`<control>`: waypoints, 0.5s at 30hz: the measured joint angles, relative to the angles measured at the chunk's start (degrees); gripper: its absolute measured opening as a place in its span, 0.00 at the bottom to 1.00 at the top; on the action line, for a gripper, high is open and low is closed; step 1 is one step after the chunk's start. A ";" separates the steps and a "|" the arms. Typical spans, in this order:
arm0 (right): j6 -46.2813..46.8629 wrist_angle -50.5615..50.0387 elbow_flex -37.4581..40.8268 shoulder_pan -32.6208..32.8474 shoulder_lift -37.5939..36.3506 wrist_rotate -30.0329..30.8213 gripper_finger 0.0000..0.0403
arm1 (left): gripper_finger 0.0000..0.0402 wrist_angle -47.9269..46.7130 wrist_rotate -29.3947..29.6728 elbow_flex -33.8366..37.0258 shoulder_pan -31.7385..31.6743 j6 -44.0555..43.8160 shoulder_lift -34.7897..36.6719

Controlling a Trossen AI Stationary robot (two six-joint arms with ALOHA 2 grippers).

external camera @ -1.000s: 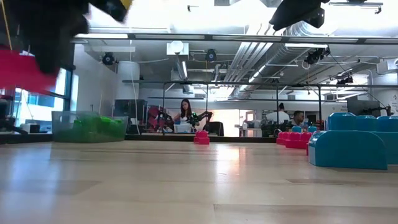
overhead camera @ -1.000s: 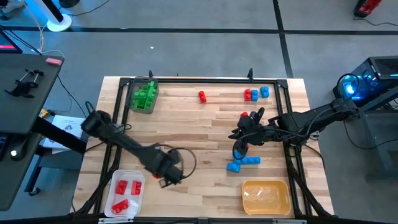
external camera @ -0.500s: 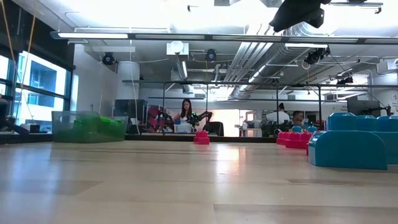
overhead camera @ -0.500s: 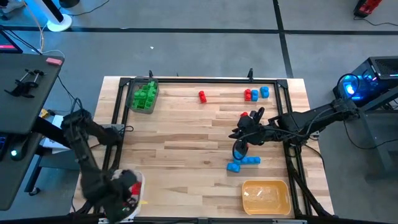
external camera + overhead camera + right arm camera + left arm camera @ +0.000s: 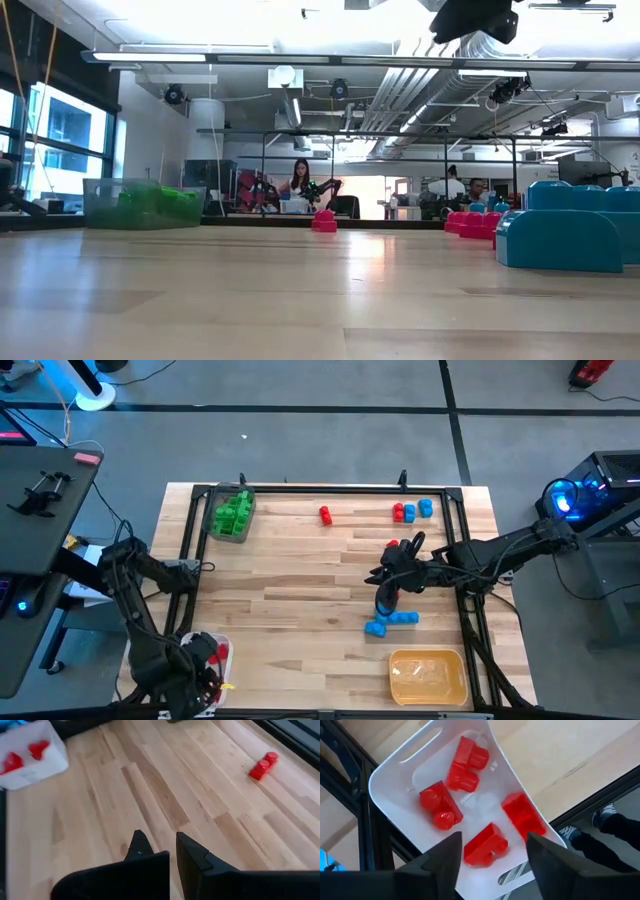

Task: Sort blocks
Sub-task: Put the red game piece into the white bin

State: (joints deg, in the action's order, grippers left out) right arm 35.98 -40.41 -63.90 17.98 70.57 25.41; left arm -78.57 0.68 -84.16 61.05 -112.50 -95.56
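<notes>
My left gripper [image 5: 492,865] hangs open over the white tray [image 5: 390,765] at the table's near left corner [image 5: 195,645]. Several red blocks [image 5: 465,765] lie loose in that tray, and one red block [image 5: 485,851] lies on the tray floor below the gap between the fingers. My right gripper [image 5: 384,603] stays right of the table's middle, shut and empty [image 5: 172,852], high above bare wood. More blocks rest on the wood: one red [image 5: 325,514], a red and blue group [image 5: 411,511] and a red one [image 5: 393,545].
A grey tray of green blocks [image 5: 232,513] stands at the far left corner. A yellow tray [image 5: 428,675] sits at the near right. A black frame [image 5: 300,488] rims the table. The low view shows the blue blocks [image 5: 560,240] close by and bare wood to their left.
My left gripper has swung from the near middle of the table to the near left corner and now hangs over the white tray. The red block seen with it in the low view a second ago has left that view. The right arm has kept still.
</notes>
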 joint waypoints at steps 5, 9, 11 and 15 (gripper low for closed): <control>4.12 2.59 0.00 -0.17 -0.51 -1.88 0.00 | 0.59 0.59 13.11 -1.39 -4.51 6.01 3.47; 15.03 -2.52 -0.02 -2.21 -0.26 -4.90 0.00 | 0.60 0.50 34.95 -1.77 -10.09 16.04 8.68; 16.75 -7.48 -0.02 -3.85 0.83 -5.89 0.00 | 0.60 -0.39 42.70 -1.18 -14.44 21.99 11.05; 18.03 -13.19 4.14 -10.52 2.70 -10.46 0.00 | 0.60 5.36 51.63 5.65 -26.28 32.98 16.69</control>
State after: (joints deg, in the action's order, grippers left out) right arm 54.00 -53.60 -59.75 7.46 73.26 14.95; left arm -73.21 52.32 -78.51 34.77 -79.52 -78.88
